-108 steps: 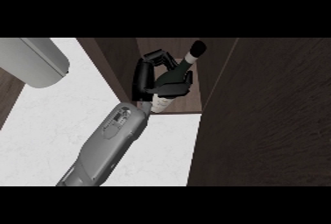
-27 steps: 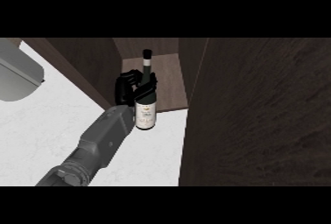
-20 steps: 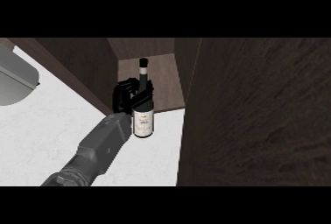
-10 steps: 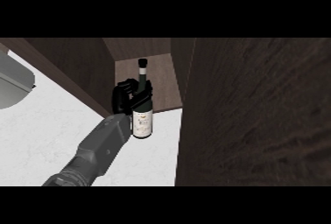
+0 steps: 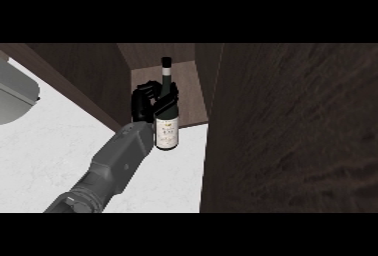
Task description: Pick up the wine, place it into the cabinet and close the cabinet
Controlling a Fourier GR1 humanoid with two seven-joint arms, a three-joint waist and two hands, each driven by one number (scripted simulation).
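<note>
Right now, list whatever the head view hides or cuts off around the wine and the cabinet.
- Wine bottle: part of its left side, hidden by the hand and forearm.
- Cabinet interior: the deeper part is dark, and the open door covers the right side.
- The other hand: outside the head view.
- Grey object at the left: cut off by the picture's edge, cannot be identified.

At frame centre, the left robot hand (image 5: 145, 104) curls around the upright wine bottle (image 5: 167, 120) at the open cabinet (image 5: 288, 125), above the white desk (image 5: 44, 150).
</note>
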